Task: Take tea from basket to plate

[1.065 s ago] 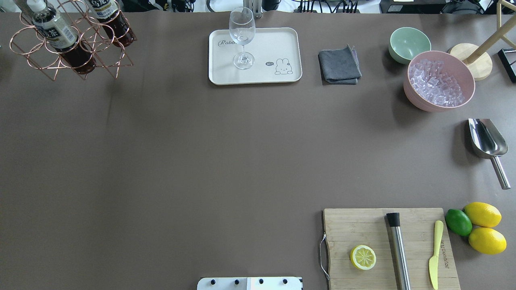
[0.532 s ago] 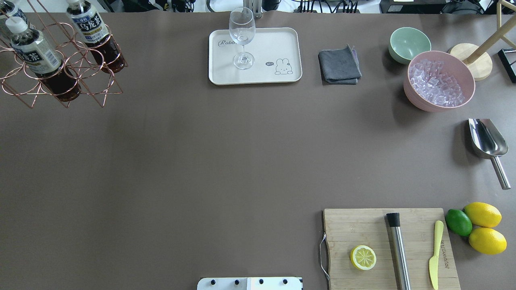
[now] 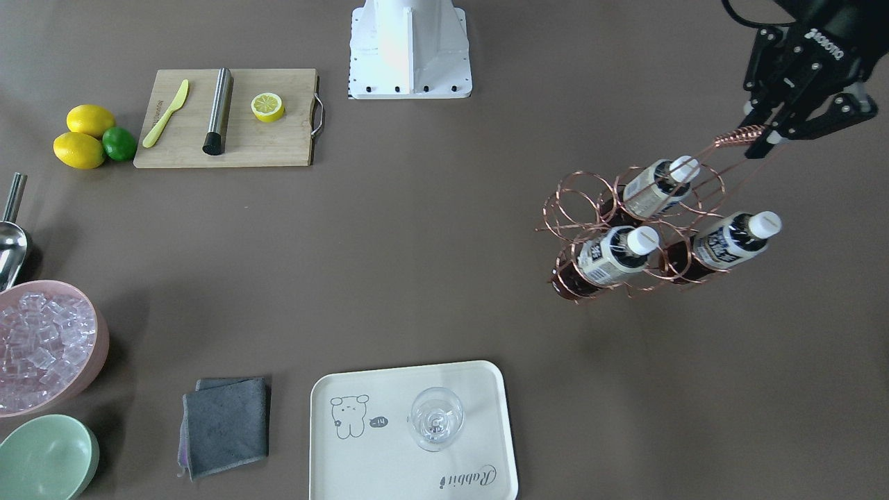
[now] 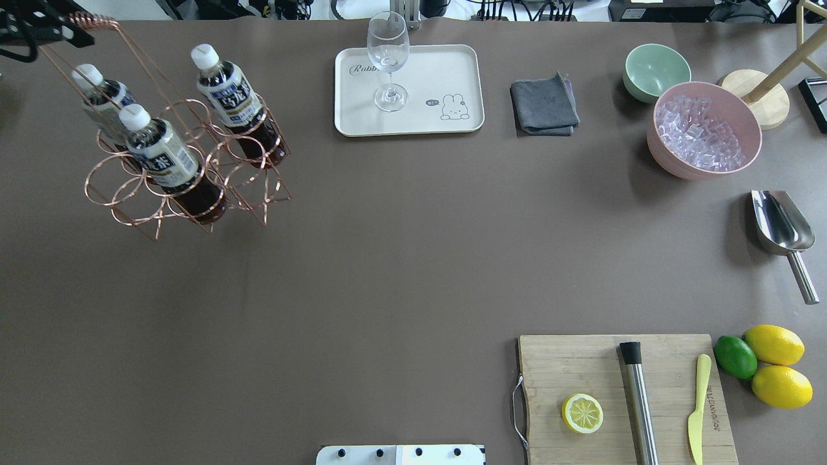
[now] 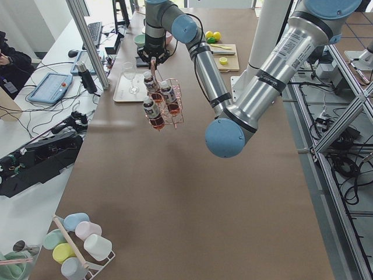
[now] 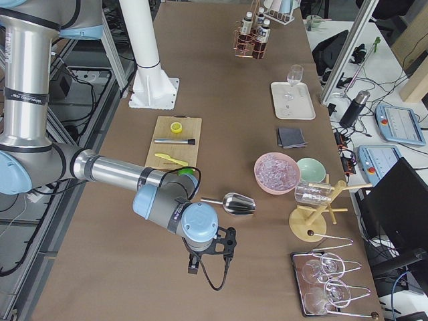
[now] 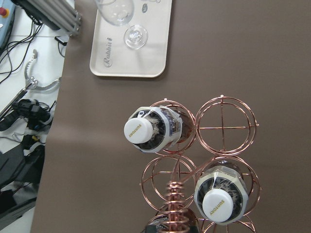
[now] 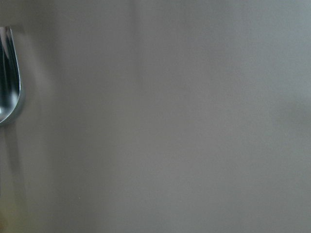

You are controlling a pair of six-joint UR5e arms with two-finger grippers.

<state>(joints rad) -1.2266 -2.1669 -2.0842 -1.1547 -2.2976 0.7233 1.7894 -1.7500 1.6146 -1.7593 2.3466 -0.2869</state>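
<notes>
My left gripper [image 3: 762, 141] is shut on the coiled top of the basket's long wire handle and holds the rose-gold basket [image 4: 255, 194] tilted above the table's far left part. Three tea bottles with white caps stand in its rings: one [image 4: 161, 161] in front, one [image 4: 232, 97] to the right, one [image 4: 103, 97] behind. The left wrist view shows two caps [image 7: 141, 131] from above. The cream plate [image 4: 452, 71] lies at the far middle, apart from the basket. My right gripper [image 6: 208, 253] shows only in the exterior right view; it is open and empty.
A wine glass [image 4: 387, 58] stands on the plate. A grey cloth [image 4: 544, 105], a mint bowl [image 4: 656, 70] and a pink bowl of ice [image 4: 704, 129] lie right of it. A metal scoop [image 4: 782, 226], a cutting board [image 4: 562, 368] and lemons [image 4: 775, 365] lie at the right.
The basket with its three bottles has moved from the far left corner toward the table's middle and nearer to me. The left gripper now shows at the top left.
</notes>
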